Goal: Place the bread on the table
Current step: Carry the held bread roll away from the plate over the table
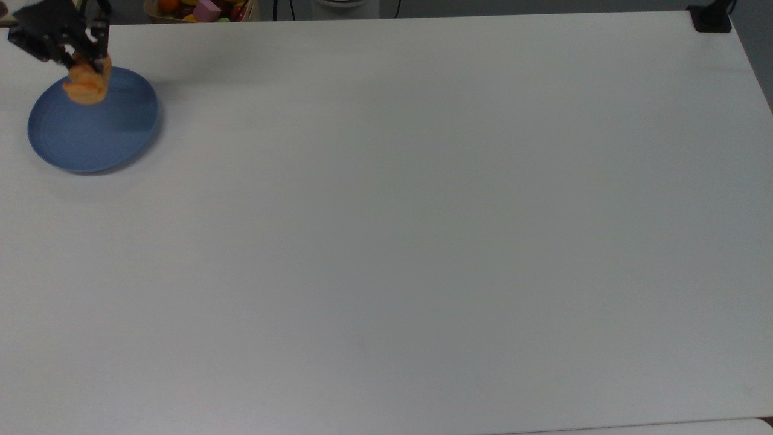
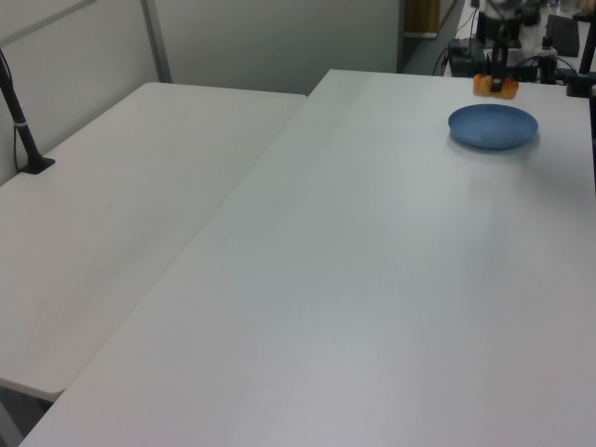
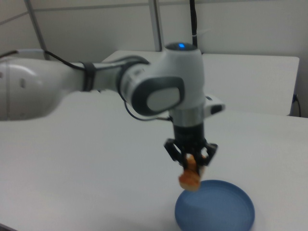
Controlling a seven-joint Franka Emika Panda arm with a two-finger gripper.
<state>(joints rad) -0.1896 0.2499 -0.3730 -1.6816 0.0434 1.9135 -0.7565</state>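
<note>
So the robot is in the carry part of the job. The gripper [image 3: 191, 162] has its two fingers pinched across the middle of the bread [image 3: 189, 179], and the roll lies level between them, clear of the blue plate [image 3: 226, 216]. In the right view the bread sits in the air above the plate's far rim, not touching it. The left view backs that up: the bread [image 2: 494, 86] floats above and behind the plate [image 2: 507, 136], with a gap between the two. In the top view the bread [image 1: 87, 86] overlaps the plate's [image 1: 90, 142] upper rim, gripper [image 1: 78, 57] just above it.

The plate itself has nothing on it now, so the pick looks done and the lift is well along. What's left, going by the task, is the move and the drop.

Next move probably calls for carrying the bread sideways off the plate and out over the white table [image 1: 423, 229], which has loads of bare surface away from the plate. Then lower it until the bottom of the roll meets the tabletop and let go. The grip is around the middle, so the roll shouldn't swing or tip much when it lands. Setting it down well apart from the plate seems the safe call.
</note>
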